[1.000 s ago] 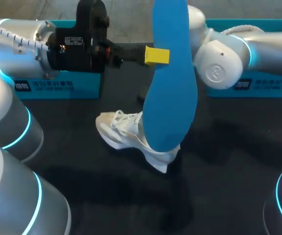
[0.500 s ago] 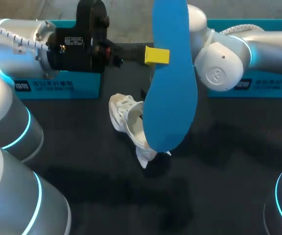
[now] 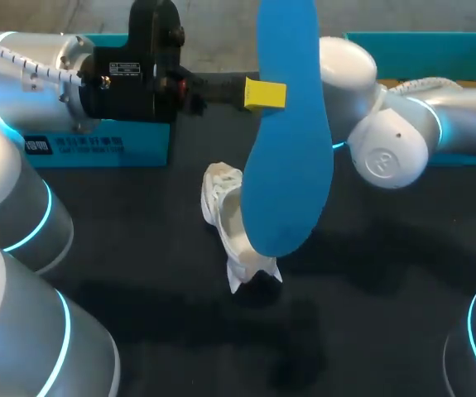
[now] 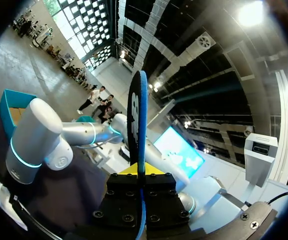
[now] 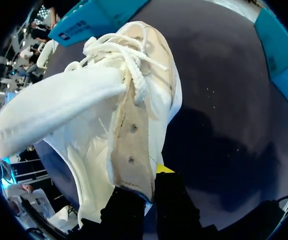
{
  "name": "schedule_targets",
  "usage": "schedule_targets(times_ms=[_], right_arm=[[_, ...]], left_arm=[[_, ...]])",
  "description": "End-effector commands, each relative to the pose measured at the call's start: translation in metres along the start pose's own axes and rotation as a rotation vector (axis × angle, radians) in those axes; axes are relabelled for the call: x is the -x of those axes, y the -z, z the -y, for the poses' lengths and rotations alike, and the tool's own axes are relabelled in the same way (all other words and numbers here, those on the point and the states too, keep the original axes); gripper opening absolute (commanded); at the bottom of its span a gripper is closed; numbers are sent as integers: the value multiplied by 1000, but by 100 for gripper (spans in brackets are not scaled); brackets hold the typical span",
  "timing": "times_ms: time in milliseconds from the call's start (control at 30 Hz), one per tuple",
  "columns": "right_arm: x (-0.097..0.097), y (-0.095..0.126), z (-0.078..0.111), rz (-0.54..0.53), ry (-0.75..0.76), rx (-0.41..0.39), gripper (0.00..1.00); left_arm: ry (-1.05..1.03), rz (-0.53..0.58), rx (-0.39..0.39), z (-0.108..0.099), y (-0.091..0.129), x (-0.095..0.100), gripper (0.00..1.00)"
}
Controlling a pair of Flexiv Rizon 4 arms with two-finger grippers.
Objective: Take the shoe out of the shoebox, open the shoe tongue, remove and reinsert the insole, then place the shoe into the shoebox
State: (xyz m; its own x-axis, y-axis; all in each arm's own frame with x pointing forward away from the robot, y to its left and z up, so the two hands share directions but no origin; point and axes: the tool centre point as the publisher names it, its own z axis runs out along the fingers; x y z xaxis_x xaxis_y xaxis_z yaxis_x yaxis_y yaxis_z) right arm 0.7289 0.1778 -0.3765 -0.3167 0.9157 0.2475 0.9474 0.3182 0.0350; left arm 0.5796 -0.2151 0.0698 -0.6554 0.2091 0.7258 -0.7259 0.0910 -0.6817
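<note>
Two grips on: L gripper (image 4: 141, 174) pinched tight on blue insole (image 3: 287, 165), held upright high over table (image 3: 387, 314); R gripper (image 5: 156, 175) clamped on white sneaker (image 3: 225, 219) at collar edge, shoe low over table, far below insole. Risk: thin collar hold slips, shoe swings or drops; insole flexes, misses opening.

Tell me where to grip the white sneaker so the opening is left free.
Pinch the white sneaker at the thin side edge of its collar, coming from the side, as the right gripper seems to. That edge fits between the fingers and leaves the opening clear for the blue insole.
</note>
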Motion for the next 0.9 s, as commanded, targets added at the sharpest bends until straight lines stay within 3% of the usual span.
schedule_targets(times_ms=[33,400,667,900], right_arm=[[2,-2,4,-10,-25,18,0],[14,-8,-2,-12,-65,16,0],[30,-16,-17,-17,-118,15,0],[32,-20,-25,-17,-128,8,0]], left_arm=[[0,1,2,0,0,0,0],[0,1,2,0,0,0,0],[0,1,2,0,0,0,0],[0,1,2,0,0,0,0]])
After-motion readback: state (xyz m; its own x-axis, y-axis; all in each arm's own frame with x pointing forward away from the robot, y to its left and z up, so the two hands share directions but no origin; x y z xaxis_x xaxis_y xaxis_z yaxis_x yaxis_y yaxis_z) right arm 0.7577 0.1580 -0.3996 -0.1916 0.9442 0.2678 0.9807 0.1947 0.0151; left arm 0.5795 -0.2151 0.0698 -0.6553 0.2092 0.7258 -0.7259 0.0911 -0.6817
